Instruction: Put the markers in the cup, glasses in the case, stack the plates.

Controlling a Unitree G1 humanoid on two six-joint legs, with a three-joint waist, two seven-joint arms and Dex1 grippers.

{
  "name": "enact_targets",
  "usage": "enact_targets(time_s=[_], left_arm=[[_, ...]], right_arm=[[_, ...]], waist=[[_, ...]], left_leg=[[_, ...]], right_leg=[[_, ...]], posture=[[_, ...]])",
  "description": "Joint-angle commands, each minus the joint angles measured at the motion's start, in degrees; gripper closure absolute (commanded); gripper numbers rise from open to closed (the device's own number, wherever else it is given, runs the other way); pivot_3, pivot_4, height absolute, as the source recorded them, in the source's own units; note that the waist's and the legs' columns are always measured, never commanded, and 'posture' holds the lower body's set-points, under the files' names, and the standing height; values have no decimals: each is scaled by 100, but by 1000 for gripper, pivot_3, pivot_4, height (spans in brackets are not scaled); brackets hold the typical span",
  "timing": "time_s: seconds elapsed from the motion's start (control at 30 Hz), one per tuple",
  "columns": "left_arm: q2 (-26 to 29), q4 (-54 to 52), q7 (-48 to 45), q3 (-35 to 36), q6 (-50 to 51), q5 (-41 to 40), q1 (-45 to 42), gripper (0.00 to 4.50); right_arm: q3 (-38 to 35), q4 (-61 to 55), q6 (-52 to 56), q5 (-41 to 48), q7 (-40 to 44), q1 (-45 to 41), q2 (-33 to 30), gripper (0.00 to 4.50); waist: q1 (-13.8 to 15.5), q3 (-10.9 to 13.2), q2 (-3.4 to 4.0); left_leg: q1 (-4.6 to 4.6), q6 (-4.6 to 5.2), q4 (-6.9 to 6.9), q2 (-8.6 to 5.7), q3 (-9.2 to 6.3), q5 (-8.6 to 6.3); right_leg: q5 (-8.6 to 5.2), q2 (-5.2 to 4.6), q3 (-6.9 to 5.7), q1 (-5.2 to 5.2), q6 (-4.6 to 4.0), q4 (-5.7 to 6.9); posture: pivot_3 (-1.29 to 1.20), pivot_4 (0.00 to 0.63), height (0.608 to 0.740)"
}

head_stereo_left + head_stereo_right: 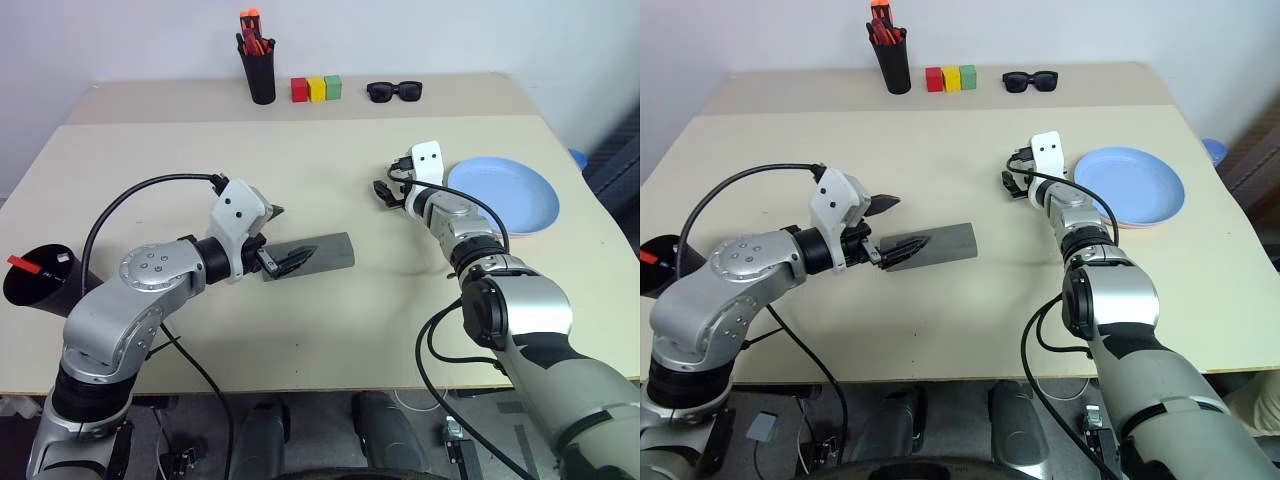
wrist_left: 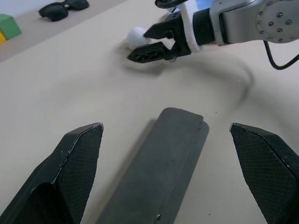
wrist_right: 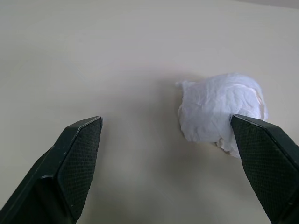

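Looked like a robot test lab or plain office room: a bare beige table (image 1: 300, 160) was pushed against a blank white wall (image 1: 120, 40), and coloured blocks (image 1: 316, 89) were lined up neatly beside a pen holder (image 1: 261, 72).

Beige counter (image 1: 330, 160) w/ a 2nd beige section butted on at 12 o'clock, plain white wall (image 1: 120, 35) behind, dark floor (image 1: 330, 440) under near edge at 6 o'clock, even soft light, faint shadows.
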Motion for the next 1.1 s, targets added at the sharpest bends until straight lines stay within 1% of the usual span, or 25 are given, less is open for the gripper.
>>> enact_targets(time_s=[0.03,0.13,0.27,0.43,0.83,1.1], left_arm=[[21,-38,-27,19,-174,31,-91,0],[5,-17,-26,-9,-202,30,-90,0],[-12,-3,-6,-18,-232,24,-93,0],[-16,-38,42,14,-228,25,-74,0],[160,-360,235,291,-14,-68,113,0],[184,-552,366,416,125,-136,238,0]], right_arm=[[-116,-171,-304,124,12,-132,-94,57],[-99,-172,-554,57,-358,-180,-182,57],[-80,-133,-618,-2,-775,-237,-278,57],[72,-90,-568,-183,-1036,-202,-299,57],[30,-34,-395,-188,-1032,-52,-86,57],[33,-13,-276,-216,-1026,-6,-2,57]], waist=[[1,0,0],[2,0,0],[5,0,0],[-9,0,0],[-3,0,0],[1,0,0]], left_leg=[[0,0,0,0,0,0],[0,0,0,0,0,0],[0,0,0,0,0,0],[0,0,-1,0,0,0],[0,0,-1,0,0,0],[0,0,-1,0,0,0]], right_leg=[[0,0,0,0,0,0],[0,0,0,0,0,-1],[0,0,0,0,0,-1],[0,0,1,-1,0,-1],[0,0,0,-1,0,-1],[0,0,0,0,0,-1]], posture=[[0,150,740],[0,150,740],[0,150,740],[0,150,740],[0,150,740],[0,150,740]])
